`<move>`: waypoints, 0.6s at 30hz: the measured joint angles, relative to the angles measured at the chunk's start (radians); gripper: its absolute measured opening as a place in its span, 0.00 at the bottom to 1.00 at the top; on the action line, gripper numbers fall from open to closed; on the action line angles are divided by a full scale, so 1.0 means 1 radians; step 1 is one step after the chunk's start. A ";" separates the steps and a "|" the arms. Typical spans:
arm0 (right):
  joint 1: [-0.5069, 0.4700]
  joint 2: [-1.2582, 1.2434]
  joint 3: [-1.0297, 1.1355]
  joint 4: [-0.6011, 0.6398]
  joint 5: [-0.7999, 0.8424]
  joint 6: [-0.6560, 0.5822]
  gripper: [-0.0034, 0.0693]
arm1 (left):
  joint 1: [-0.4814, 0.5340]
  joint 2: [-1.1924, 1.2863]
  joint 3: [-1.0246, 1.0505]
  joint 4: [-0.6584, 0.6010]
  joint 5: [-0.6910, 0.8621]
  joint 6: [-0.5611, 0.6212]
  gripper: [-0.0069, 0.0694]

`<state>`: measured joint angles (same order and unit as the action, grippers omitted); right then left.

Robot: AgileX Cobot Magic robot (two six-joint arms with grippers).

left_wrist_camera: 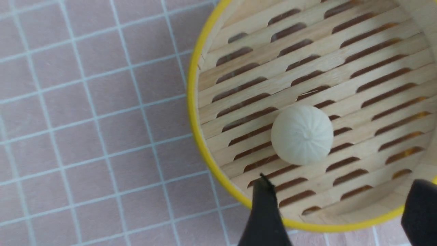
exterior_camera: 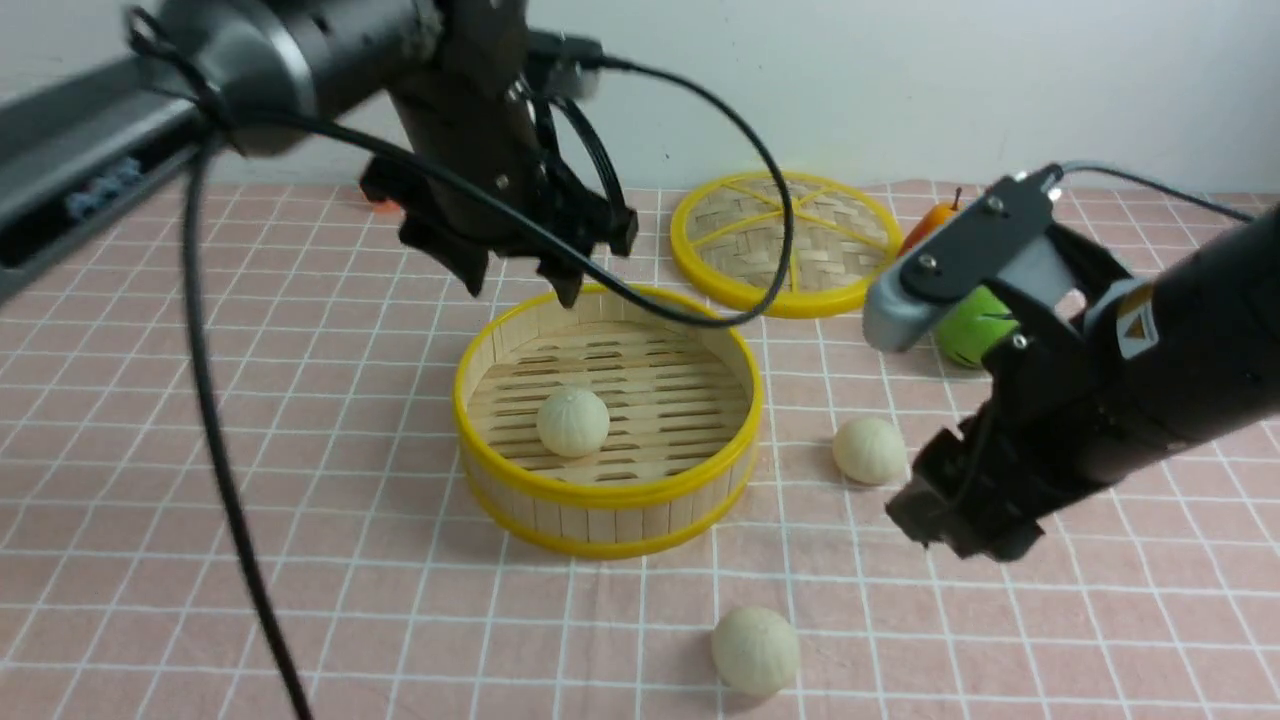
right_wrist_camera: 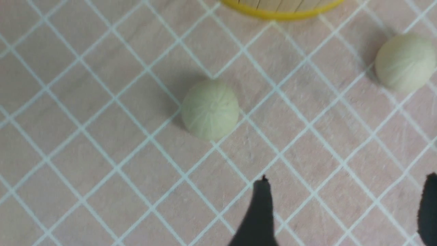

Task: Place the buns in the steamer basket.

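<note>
Both jaws stand wide, empty: left gripper (exterior_camera: pixel 520 283) above the yellow-rimmed bamboo steamer basket (exterior_camera: pixel 600 497) holding one cream-white bun (exterior_camera: pixel 572 421), right gripper (exterior_camera: pixel 945 522) seemingly poised to pick a loose bun (exterior_camera: pixel 870 450).

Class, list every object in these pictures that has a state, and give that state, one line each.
Steamer basket: uncovered, one bun inside.
Lid: off, lying flat on the cloth behind the basket.
Bun in basket: resting on the slatted floor.
Bun right of basket: outside, on the cloth.
Nearest bun: outside, on the cloth.
Left gripper: open, empty, above the basket.
Right gripper: open, empty.
</note>
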<state>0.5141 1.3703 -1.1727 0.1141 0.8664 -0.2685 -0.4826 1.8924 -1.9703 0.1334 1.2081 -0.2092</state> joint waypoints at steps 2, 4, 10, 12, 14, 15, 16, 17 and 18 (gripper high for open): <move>0.001 0.026 -0.039 0.010 -0.007 0.000 0.96 | 0.000 -0.078 -0.003 0.012 0.023 0.002 0.67; 0.012 0.079 -0.087 0.025 0.005 -0.001 0.97 | 0.000 -0.166 -0.003 0.019 0.036 0.002 0.60; 0.106 0.276 -0.200 0.035 0.098 -0.036 0.87 | 0.000 -0.416 0.137 0.026 0.037 0.002 0.28; 0.124 0.320 -0.215 0.032 0.116 -0.037 0.83 | 0.000 -0.476 0.207 0.026 0.037 0.002 0.20; 0.139 0.375 -0.224 0.032 0.124 -0.037 0.79 | 0.000 -0.565 0.324 0.026 0.037 0.001 0.12; 0.141 0.405 -0.228 0.037 0.126 -0.037 0.76 | 0.000 -0.621 0.398 0.026 0.036 -0.003 0.07; 0.142 0.423 -0.229 0.042 0.127 -0.037 0.75 | 0.000 -0.659 0.448 0.026 0.034 -0.011 0.07; 0.142 0.450 -0.229 0.045 0.127 -0.037 0.74 | 0.000 -0.718 0.523 0.025 0.029 -0.019 0.07; 0.142 0.467 -0.229 0.045 0.127 -0.034 0.73 | 0.000 -0.758 0.573 0.025 0.027 -0.024 0.07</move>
<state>0.6558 1.8375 -1.4015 0.1592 0.9936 -0.3026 -0.4826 1.1343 -1.3970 0.1587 1.2346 -0.2333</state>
